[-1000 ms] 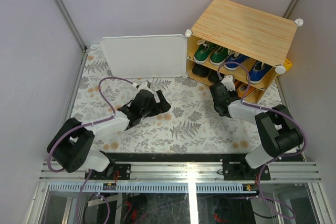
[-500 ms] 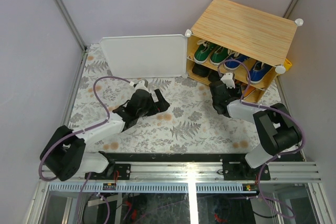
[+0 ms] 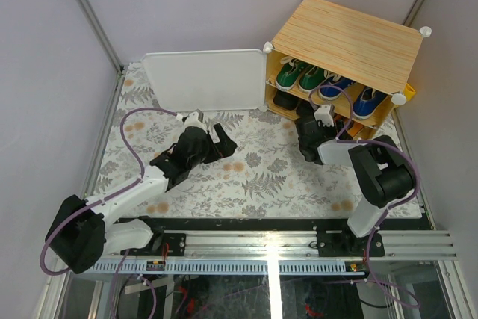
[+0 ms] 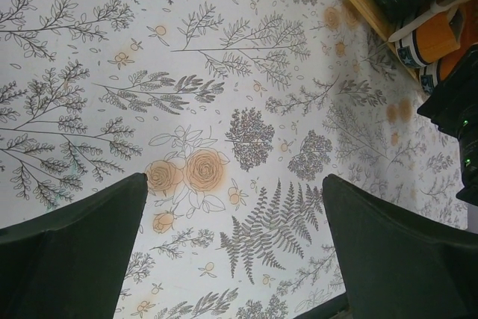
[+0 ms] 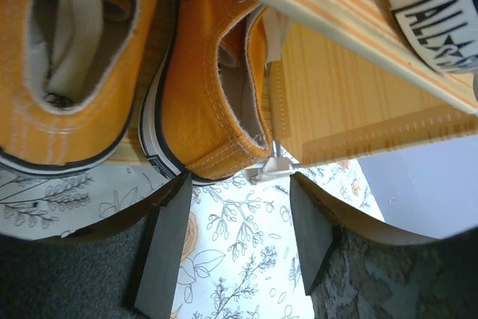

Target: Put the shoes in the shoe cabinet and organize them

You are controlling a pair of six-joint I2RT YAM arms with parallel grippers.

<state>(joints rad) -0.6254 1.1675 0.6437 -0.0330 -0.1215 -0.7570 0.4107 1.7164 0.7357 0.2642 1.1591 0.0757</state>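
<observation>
The shoe cabinet point(image 3: 347, 35) stands at the back right with its white door point(image 3: 205, 80) swung open to the left. Green shoes point(image 3: 299, 76) and blue shoes point(image 3: 351, 96) sit on its upper shelf, black shoes point(image 3: 287, 101) on the lower one. Two orange shoes point(image 5: 209, 95) stand heels out at the lower shelf's right end. My right gripper point(image 5: 239, 222) is open just below the right orange heel, with nothing between its fingers. My left gripper point(image 4: 235, 244) is open over the floral mat point(image 4: 224, 72), empty, left of the cabinet point(image 3: 226, 143).
The open door blocks the back of the mat on the left. Purple walls enclose the area. The right arm point(image 3: 373, 173) lies along the cabinet's front right. An orange shoe point(image 4: 441, 31) and the right arm's black body point(image 4: 457, 110) show at the left wrist view's right edge.
The right jaws have opened and let go of the orange shoe at the lower shelf. The left gripper has risen, its jaws staying wide.
</observation>
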